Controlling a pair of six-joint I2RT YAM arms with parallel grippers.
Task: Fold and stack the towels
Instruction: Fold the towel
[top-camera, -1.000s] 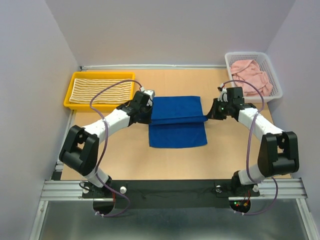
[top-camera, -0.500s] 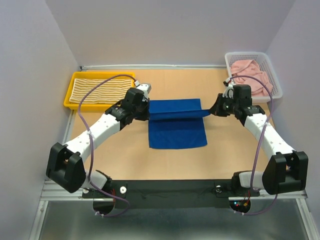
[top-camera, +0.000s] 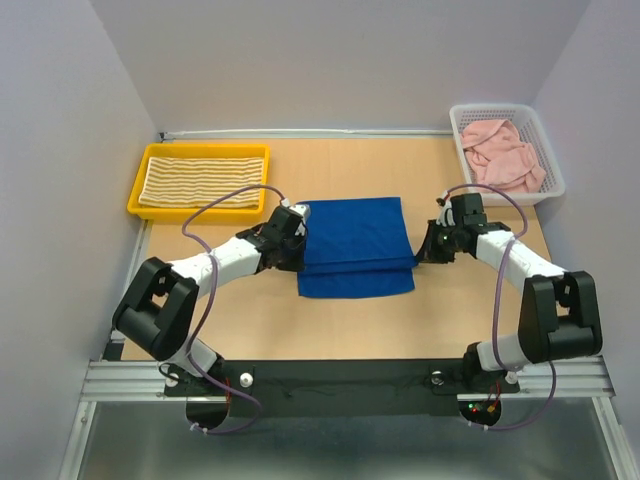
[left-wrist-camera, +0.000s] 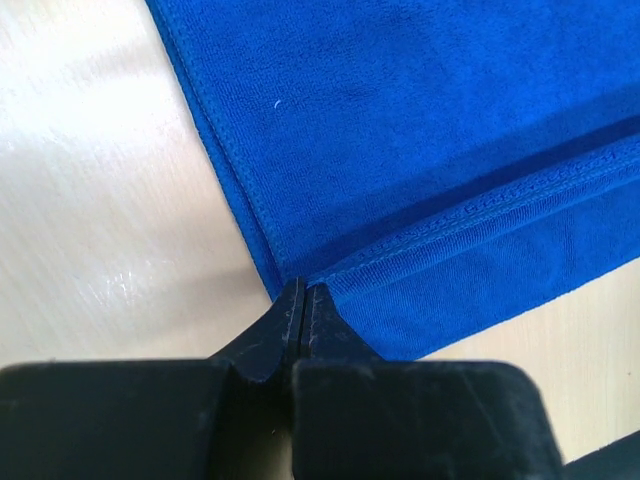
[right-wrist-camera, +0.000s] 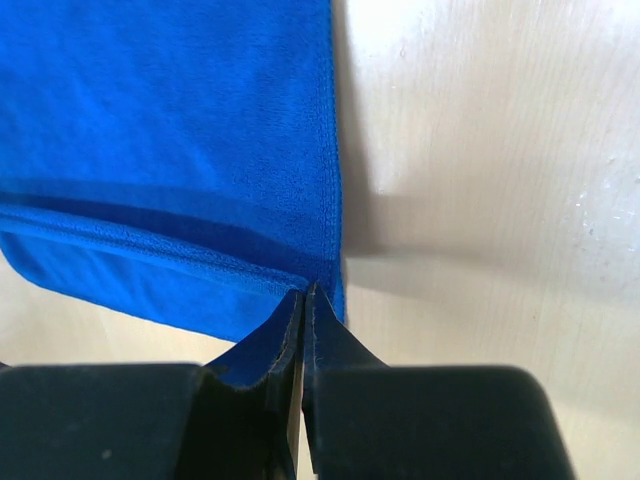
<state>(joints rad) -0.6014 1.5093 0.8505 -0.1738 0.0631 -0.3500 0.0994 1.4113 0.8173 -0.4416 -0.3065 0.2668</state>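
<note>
- The blue towel (top-camera: 355, 245) lies mid-surface (top-camera: 450, 300) between the two arms, its upper layer doubled toward the near edge and stopping just short, so a strip of lower layer shows.
- Its fold line and long axis run left to right across the arms.
- The left end effector (left-wrist-camera: 303, 300) and right end effector (right-wrist-camera: 303, 300) are each pressed together on a corner of the upper hem.
- Done well, both corners come down level, the cloth taut between them and hem matched to hem before release.
- The striped towel (top-camera: 205, 180) lies flat in a yellow tray (top-camera: 135, 195) at far left; the pink towel (top-camera: 500, 150) sits crumpled in a white basket (top-camera: 555, 185) at far right.
</note>
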